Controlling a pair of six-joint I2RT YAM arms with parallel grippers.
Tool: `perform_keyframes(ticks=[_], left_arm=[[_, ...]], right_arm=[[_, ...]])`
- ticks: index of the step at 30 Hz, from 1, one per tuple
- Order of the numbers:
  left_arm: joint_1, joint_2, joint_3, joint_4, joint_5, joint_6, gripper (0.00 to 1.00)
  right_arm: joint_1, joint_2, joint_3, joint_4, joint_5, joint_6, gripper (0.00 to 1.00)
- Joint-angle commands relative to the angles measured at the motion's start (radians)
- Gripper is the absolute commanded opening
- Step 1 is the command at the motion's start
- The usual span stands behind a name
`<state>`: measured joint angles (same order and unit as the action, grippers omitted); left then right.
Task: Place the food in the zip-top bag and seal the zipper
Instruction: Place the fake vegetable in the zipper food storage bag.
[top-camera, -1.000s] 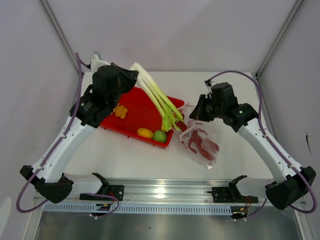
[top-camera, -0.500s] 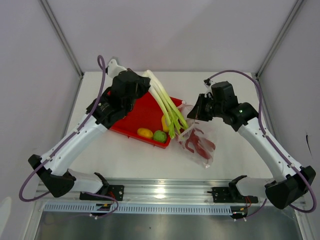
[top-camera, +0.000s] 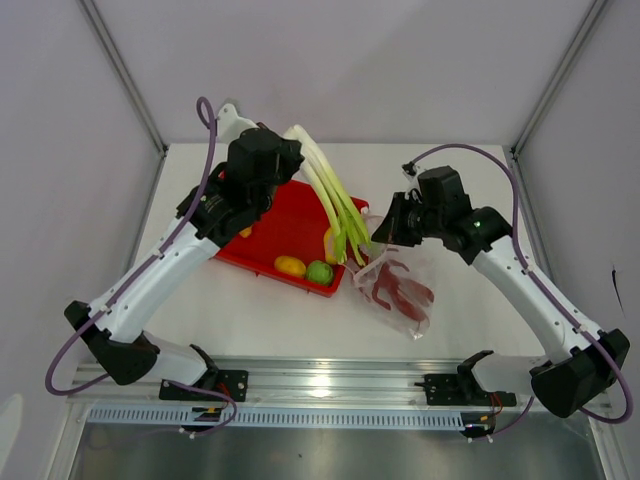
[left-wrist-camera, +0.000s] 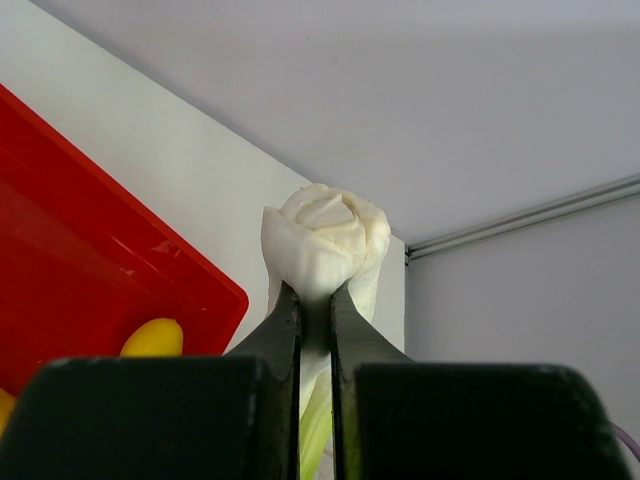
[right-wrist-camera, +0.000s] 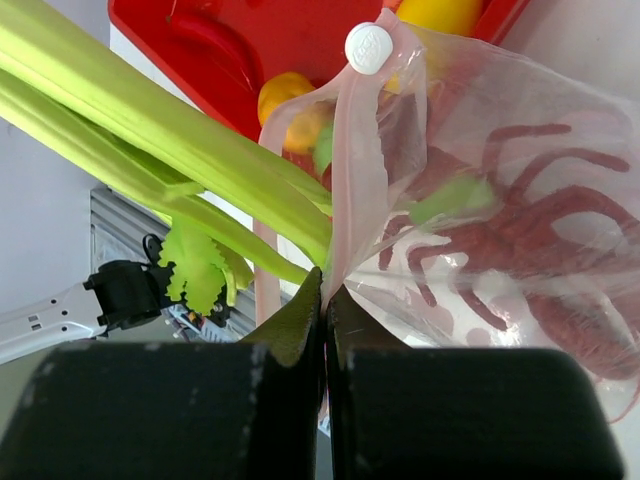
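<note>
White tabletop (top-camera: 250, 310), grey-walled cell: the left end effector (left-wrist-camera: 315, 300) clamps the bulb end of a long white-and-green toy leek stalk (top-camera: 325, 190), which slants over a red plastic tray (top-camera: 290, 215), its green tips at the mouth of a clear crinkly zip-top bag (top-camera: 420, 262). The right end effector (right-wrist-camera: 322, 288) pinches the bag's pinkish-red zipper strip (right-wrist-camera: 345, 170). A red long-legged toy lies inside the bag. A yellow oval fruit (top-camera: 290, 266) and a green round fruit (top-camera: 319, 271) sit in the tray.

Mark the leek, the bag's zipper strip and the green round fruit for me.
leek (left-wrist-camera: 325, 235): left wrist view, on its white bulb end.
zipper (right-wrist-camera: 343, 160): right wrist view, midway along the pink strip.
green round fruit (top-camera: 319, 271): top external view, on its middle.
</note>
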<state>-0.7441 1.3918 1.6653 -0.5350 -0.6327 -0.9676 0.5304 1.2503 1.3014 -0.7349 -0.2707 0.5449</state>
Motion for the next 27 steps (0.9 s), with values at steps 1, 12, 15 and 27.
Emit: perform_keyframes(ticks=[1, 12, 15, 27], left_arm=[[-0.005, 0.004, 0.048, 0.040, -0.030, 0.018, 0.01], [-0.008, 0.036, 0.057, 0.021, 0.002, -0.014, 0.01], [-0.015, 0.029, 0.016, 0.018, 0.002, -0.023, 0.01], [-0.110, 0.027, -0.053, 0.105, -0.019, 0.007, 0.01]], right_arm=[[0.006, -0.012, -0.001, 0.032, -0.002, -0.013, 0.00], [0.016, 0.000, 0.012, 0.051, 0.001, 0.007, 0.00], [0.016, 0.009, 0.058, 0.045, 0.027, 0.038, 0.00], [-0.010, 0.104, 0.233, 0.063, -0.008, 0.222, 0.00]])
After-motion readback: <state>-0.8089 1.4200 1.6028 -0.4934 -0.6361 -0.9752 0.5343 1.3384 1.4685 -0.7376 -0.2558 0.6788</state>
